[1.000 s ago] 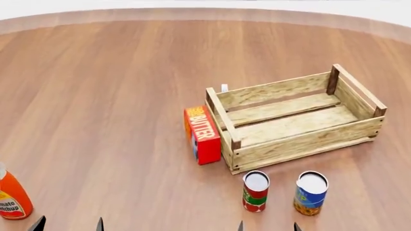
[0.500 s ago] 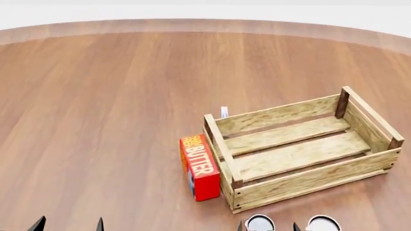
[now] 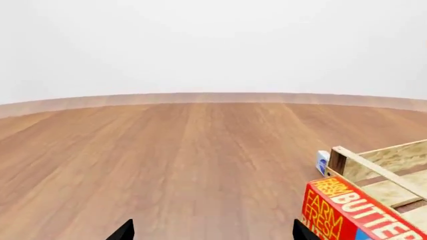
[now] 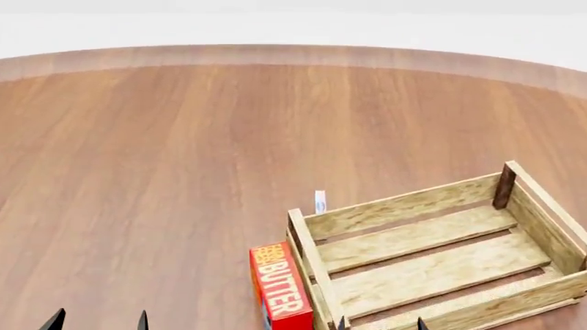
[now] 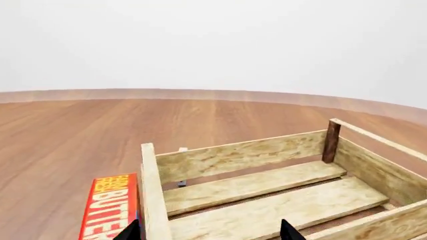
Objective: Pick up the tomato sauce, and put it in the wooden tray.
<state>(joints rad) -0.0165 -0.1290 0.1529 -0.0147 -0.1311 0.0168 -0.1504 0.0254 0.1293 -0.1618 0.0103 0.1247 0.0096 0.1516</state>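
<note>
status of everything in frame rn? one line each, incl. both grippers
wooden tray: upright on the table, nothing inside.
butter box: on its long edge, against the tray's outer side.
small white-and-blue item: behind the tray's far corner, too small to identify.
left gripper: jaws apart, holding nothing.
right gripper: jaws apart, holding nothing.
tomato sauce: not in view.
</note>
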